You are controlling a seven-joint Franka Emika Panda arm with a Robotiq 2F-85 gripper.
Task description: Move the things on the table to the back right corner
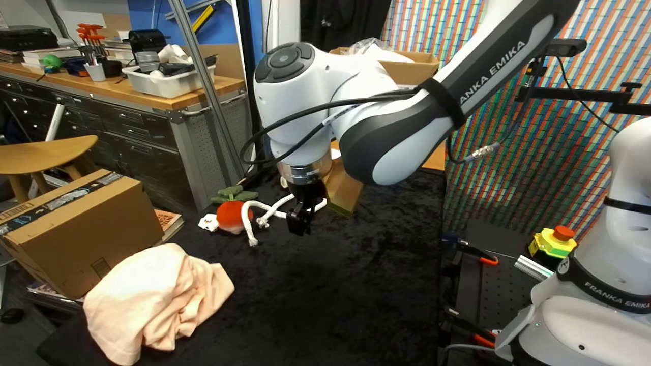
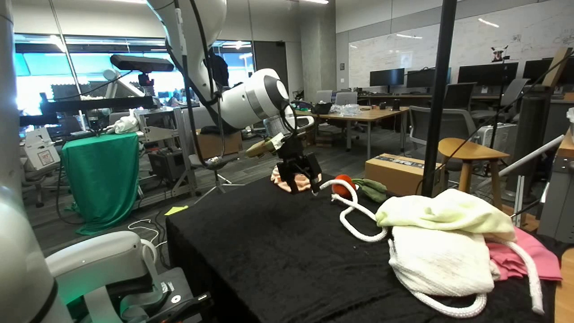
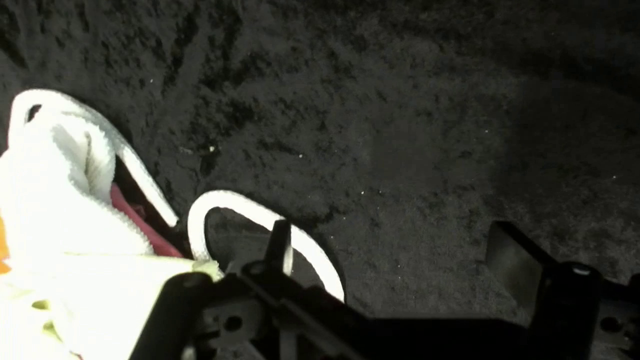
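Currently, gripper [image 3: 392,242]: I have it hanging over the black table [image 1: 346,290], its fingers [image 3: 510,265] wide apart, with dark fabric showing between them in the wrist view.
White rope [image 3: 245,206]: looped on the table; in the wrist view one bend passes behind a finger, and I cannot tell whether they touch.
Yellowish-white cloth [image 2: 444,213]: in an exterior view I see it draped over a white cloth [image 2: 441,262] on the table; a pink cloth [image 2: 545,262] lies partly under them, and rope juts out around the heap.
Red round object [image 1: 231,216]: on the table just beside green leaf-shaped pieces [image 1: 236,194], near two rope ends.
Peach cloth [image 1: 152,300]: crumpled on the table, well apart from the rope.
Cardboard box [image 1: 81,229]: taped along its top, past the table's edge; what it holds is hidden from me.
Open carton [image 1: 419,69]: behind my arm [image 1: 300,112], clear plastic [image 1: 365,47] and white material [image 1: 385,54] showing inside.
White bin [image 1: 168,87]: on a wooden workbench [image 1: 114,90], holding a grey tub [image 1: 148,60], a white roll [image 1: 170,53] and a black item [image 1: 175,68].
Pale cup [image 1: 95,72]: near the bin on that same workbench, tools [image 1: 90,36] with orange handles standing in it.
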